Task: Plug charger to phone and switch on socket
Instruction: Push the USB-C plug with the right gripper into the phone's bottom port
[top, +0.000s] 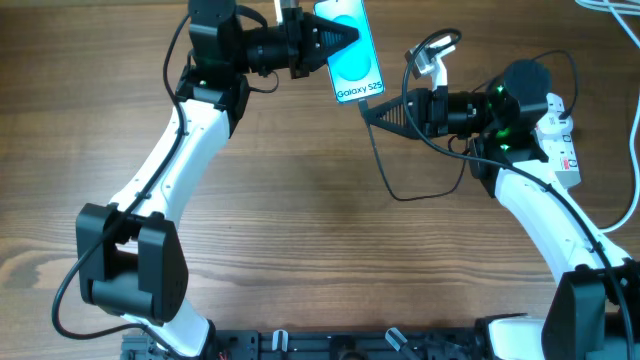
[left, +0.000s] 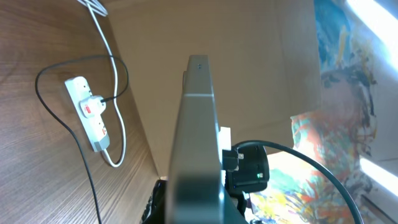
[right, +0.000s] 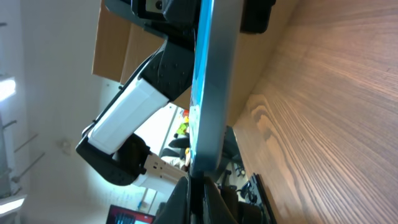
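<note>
My left end effector (top: 335, 45) is clenched on the phone (top: 352, 50), gripping it by its left long edge at the far centre of the scene. The cyan screen faces up toward the overhead camera, and the "Galaxy S25" text sits at the near end. In both wrist views the handset shows edge-on. My right end effector (top: 366, 110) reaches in from the right with its 2 fingers pinched together on the charger (top: 383, 170), right at the phone's near end. I cannot tell whether the plug tip is in the port. From those fingertips the thin black cable drops toward me across the desk (top: 300, 230), then curls back right under the right arm. The socket (top: 562, 140) lies at the right edge, partly hidden by that arm. The left wrist view shows a white adapter (left: 92, 107) plugged into it.
</note>
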